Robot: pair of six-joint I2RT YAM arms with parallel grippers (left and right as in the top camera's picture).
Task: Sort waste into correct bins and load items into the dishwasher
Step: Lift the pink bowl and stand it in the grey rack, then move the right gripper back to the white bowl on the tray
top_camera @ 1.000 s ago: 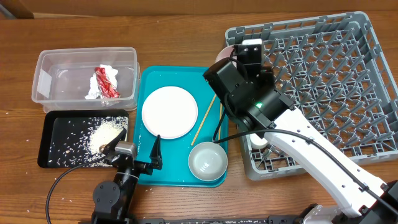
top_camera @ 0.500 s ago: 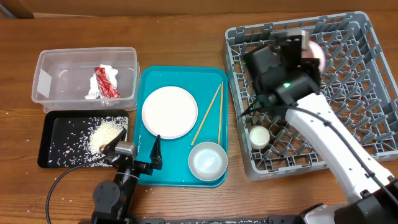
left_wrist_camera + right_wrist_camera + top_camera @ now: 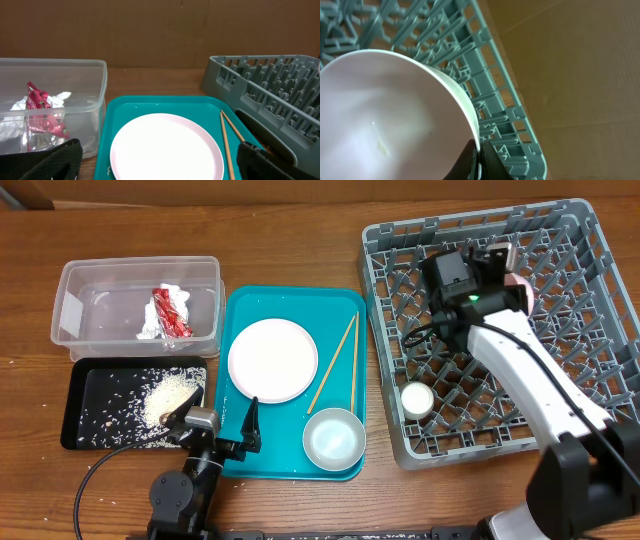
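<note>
Right gripper (image 3: 477, 159): fingers pressed together on the rim of the held bowl (image 3: 385, 115), pinching it from both sides. Bowl interior faces the wrist camera, with a faint smear on the inner wall. In the overhead view this bowl shows only as a pinkish edge beside the gripper, over the far middle part of the rack (image 3: 560, 350). Cannot tell whether it touches the pegs.

Left gripper (image 3: 222, 426): fingers spread wide, nothing between them. It is held up at the near-left corner of the teal tray (image 3: 240, 310), facing across it.

Rack: grey, right half of the table (image 3: 300, 240). Cup (image 3: 417, 398) stands mouth up in the near-left part of the rack, well apart from the held bowl.

Teal tray, between rack and bins:
- plate (image 3: 272, 360), flat, left of centre
- chopsticks (image 3: 336, 365), just right of the plate, lying lengthwise, far tips close together, near ends apart
- second bowl (image 3: 333, 438), upright, near-right corner, beside the near ends of the chopsticks

Tub (image 3: 70, 285): clear, far left. Wrapper (image 3: 171, 311) with white tissue lies inside, toward its right side.

Black tray (image 3: 90, 385): just in front of the tub. Rice (image 3: 172, 394) is heaped at its right end, with loose grains scattered over the rest and a brown scrap at the heap's near edge.
</note>
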